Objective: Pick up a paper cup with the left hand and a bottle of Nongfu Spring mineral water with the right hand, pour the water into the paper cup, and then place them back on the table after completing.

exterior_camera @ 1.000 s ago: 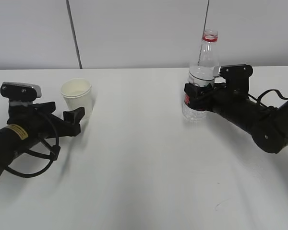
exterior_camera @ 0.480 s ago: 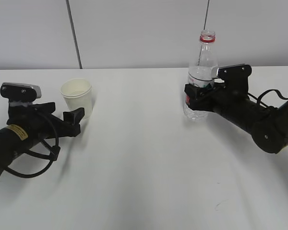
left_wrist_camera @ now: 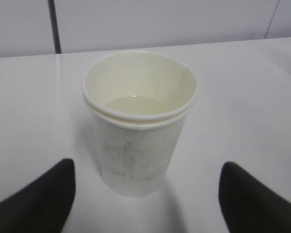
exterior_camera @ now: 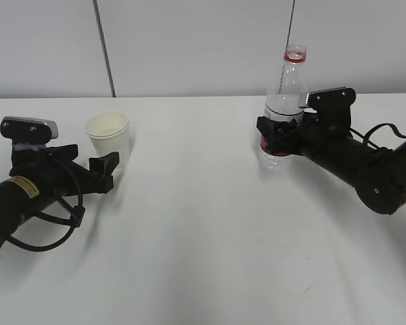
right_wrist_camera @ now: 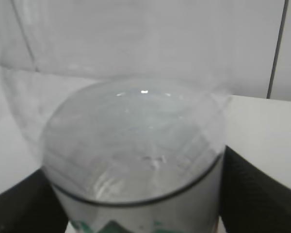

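R hand [exterior_camera: 276,133] open around upright uncapped bottle [exterior_camera: 283,101] on table [exterior_camera: 203,223] at right; L hand [exterior_camera: 101,170] spread wide, fingers [left_wrist_camera: 43,196] flanking paper cup [left_wrist_camera: 139,121] w/o touching, water [left_wrist_camera: 135,104] inside.

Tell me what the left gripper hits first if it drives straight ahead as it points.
Probably the paper cup: it stands on the table directly ahead of the left gripper, centred between the open jaws.

White matte table [exterior_camera: 203,257], 1 paper cup [exterior_camera: 109,137] standing upright at left rear, some clear liquid inside, 1 uncapped water bottle [exterior_camera: 282,112] upright at right rear, well apart from cup
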Controlling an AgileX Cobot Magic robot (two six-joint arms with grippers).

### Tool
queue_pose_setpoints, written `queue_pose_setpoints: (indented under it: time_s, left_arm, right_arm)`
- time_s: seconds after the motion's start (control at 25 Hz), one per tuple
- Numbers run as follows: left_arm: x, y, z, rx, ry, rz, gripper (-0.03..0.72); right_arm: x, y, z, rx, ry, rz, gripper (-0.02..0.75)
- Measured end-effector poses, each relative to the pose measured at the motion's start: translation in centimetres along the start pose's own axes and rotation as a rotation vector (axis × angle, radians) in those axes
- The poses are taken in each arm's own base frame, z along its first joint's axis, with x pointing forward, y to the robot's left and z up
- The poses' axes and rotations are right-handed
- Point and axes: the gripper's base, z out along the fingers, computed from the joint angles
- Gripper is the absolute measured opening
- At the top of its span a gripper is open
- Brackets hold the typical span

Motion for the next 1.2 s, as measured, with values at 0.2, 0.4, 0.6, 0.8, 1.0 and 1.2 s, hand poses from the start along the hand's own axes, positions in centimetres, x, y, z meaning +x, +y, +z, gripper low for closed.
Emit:
queue_pose_setpoints:
  time_s: [0.2,0.4,0.6,0.8,1.0,1.2]
  left_arm:
    - [0.0,0.0,0.0,0.0,0.0,0.0,0.556]
    - [0.0,0.0,0.0,0.0,0.0,0.0,0.556]
    - [0.0,0.0,0.0,0.0,-0.001,0.0,0.556]
    - [-0.4,0.0,-0.1,0.0,-0.01,0.002,0.556]
    - [-1.7,-0.1,-0.5,-0.006,-0.002,0.011,0.556]
    - [-3.2,-0.1,-1.2,-0.023,0.064,0.025,0.556]
  right_arm:
    - [-0.4,0.1,-0.4,0.0,-0.003,-0.001,0.619]
    - [0.0,0.4,-1.8,0.001,0.022,0.006,0.619]
    - [-0.6,0.8,-3.3,0.0,0.026,0.006,0.613]
    - [-1.5,1.2,-4.9,-0.001,0.026,0.005,0.61]
    - [-2.3,1.5,-6.6,0.006,0.052,0.001,0.61]
    - [-3.0,1.6,-8.2,0.036,0.165,-0.011,0.608]
